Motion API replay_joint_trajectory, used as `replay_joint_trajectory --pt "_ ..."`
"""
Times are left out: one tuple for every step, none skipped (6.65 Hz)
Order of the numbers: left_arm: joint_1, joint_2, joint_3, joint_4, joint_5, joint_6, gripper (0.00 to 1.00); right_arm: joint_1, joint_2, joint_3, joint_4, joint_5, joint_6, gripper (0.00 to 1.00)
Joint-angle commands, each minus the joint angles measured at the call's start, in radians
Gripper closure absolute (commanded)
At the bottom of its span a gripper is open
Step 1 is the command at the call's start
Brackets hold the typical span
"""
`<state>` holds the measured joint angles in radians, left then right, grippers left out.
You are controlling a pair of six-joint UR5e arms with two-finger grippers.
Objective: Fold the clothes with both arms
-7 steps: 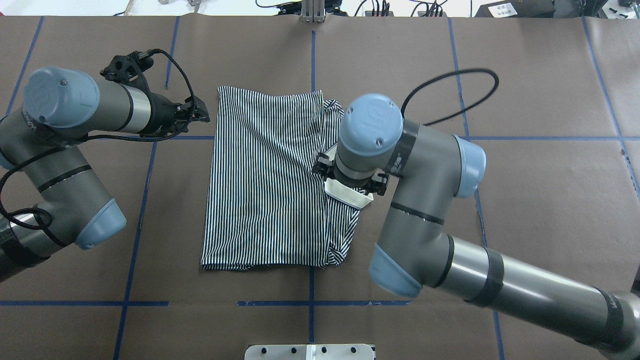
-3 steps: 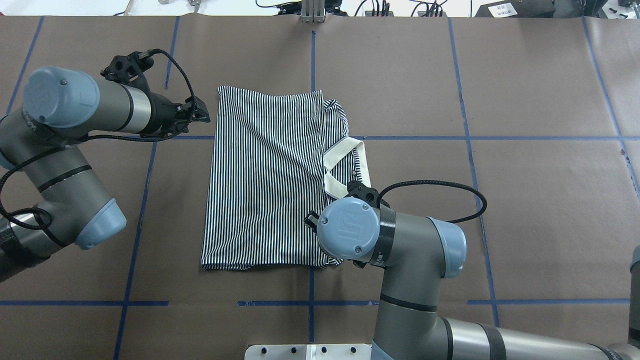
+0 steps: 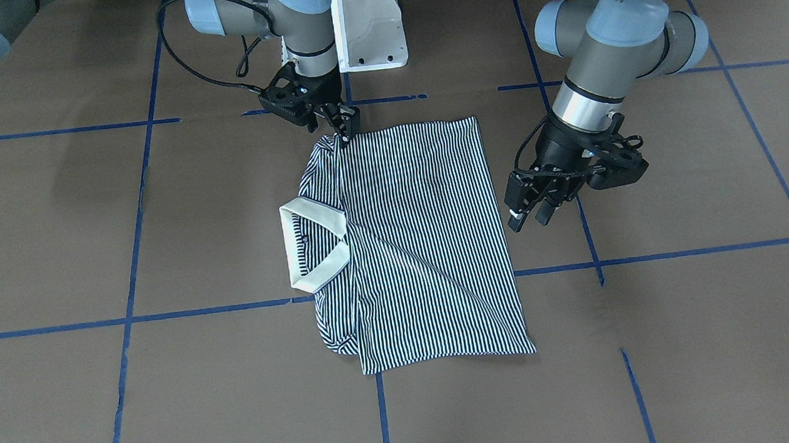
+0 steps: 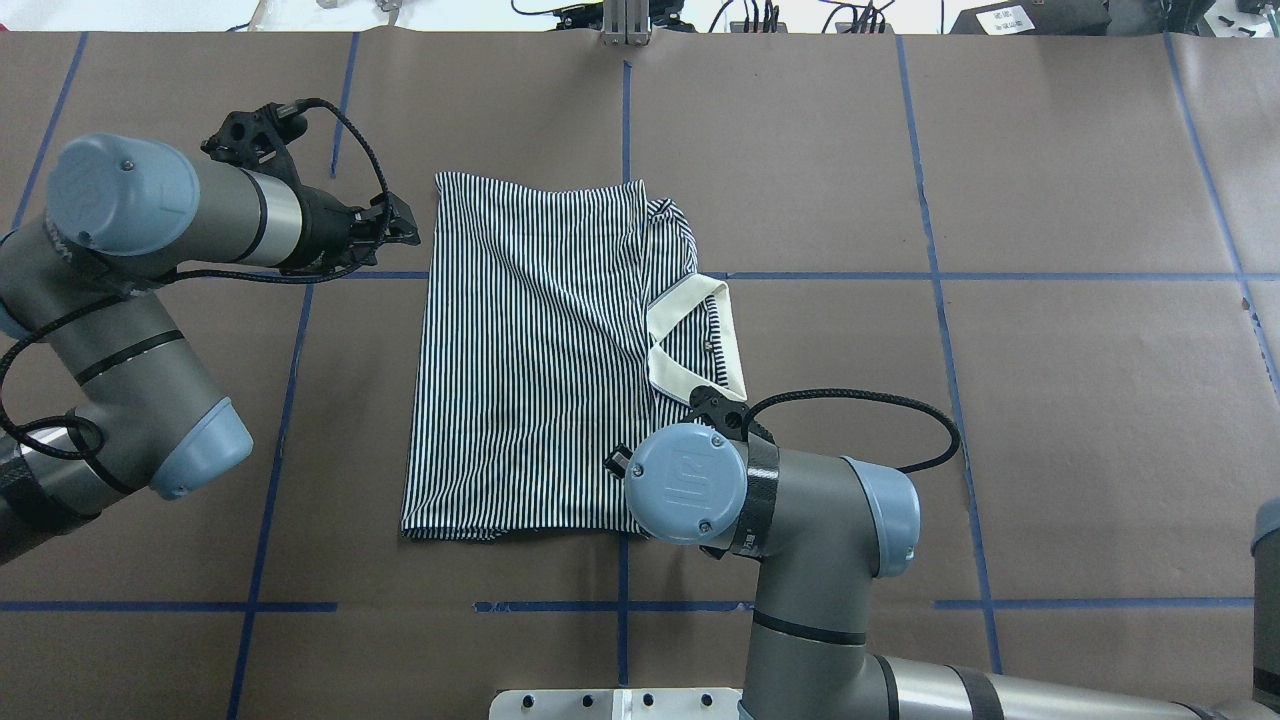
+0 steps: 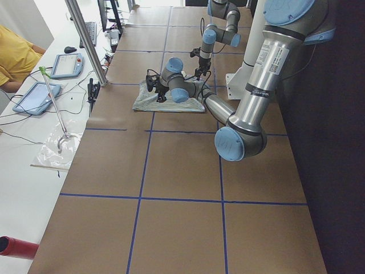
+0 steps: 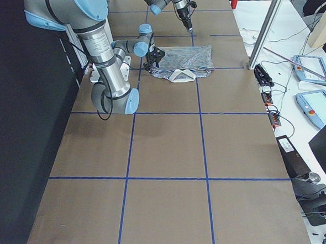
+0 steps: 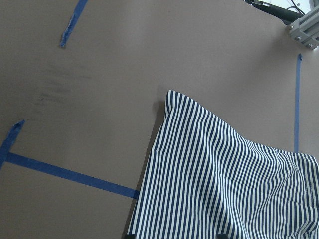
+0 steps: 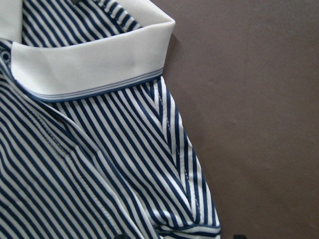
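The striped polo shirt [image 4: 530, 360] lies folded into a rectangle on the brown table, its cream collar [image 4: 695, 340] at the right edge. It also shows in the front view [image 3: 425, 247]. My left gripper [image 3: 528, 218] is open and empty, hovering just off the shirt's left edge near its far corner [image 4: 405, 228]. My right gripper [image 3: 340, 130] is open, fingertips down at the shirt's near right corner; overhead, its wrist cap [image 4: 685, 485] hides it. The right wrist view shows the collar [image 8: 89, 64] and a folded sleeve edge close below.
Blue tape lines [image 4: 1000, 277] grid the brown paper table [image 4: 1050, 420]. The white pedestal base [image 3: 363, 24] stands at the robot's side. A metal post [image 4: 625, 25] stands at the far edge. An operator [image 5: 14, 57] and tablets sit beyond the far edge.
The right arm drew back from over the collar toward the robot, to the shirt's near right corner, uncovering the collar. The left arm and the shirt have not moved.
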<state>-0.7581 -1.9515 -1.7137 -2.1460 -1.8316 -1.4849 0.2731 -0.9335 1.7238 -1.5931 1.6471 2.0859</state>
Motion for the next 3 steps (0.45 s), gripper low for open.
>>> replay_joint_trajectory --pt "0.002 0.0 -0.001 0.0 0.0 0.0 0.38 0.005 0.004 -0.038 0.042 0.0 0.008 0.23" --pt "0.002 -0.001 -0.001 0.0 0.0 -0.002 0.38 0.001 0.002 -0.038 0.042 0.002 0.008 0.24" --pt "0.002 -0.001 -0.003 0.0 0.0 -0.009 0.38 -0.003 0.001 -0.035 0.042 0.0 0.022 0.45"
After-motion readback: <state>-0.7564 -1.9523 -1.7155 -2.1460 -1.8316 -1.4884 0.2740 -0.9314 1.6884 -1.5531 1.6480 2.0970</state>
